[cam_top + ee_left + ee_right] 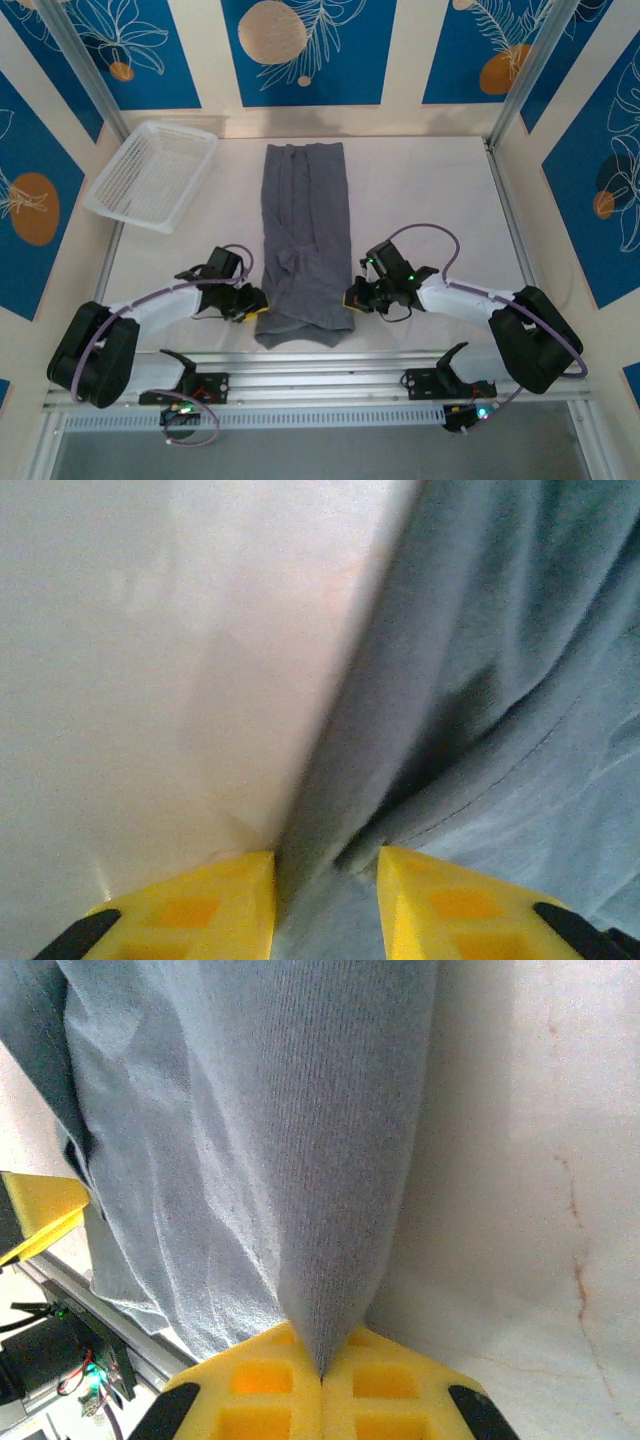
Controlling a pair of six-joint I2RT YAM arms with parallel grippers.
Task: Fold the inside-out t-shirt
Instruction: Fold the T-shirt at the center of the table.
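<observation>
The inside-out t-shirt is slate grey and lies as a long narrow strip down the middle of the white table. My left gripper is at the strip's near left edge. Its yellow fingers stand apart, with a fold of the shirt running between them. My right gripper is at the near right edge. It is shut on a pinched ridge of the shirt, which rises from between its fingertips.
A white mesh basket sits at the far left corner of the table. A metal rail runs along the near edge just below the shirt's end. Bare table lies on both sides of the strip.
</observation>
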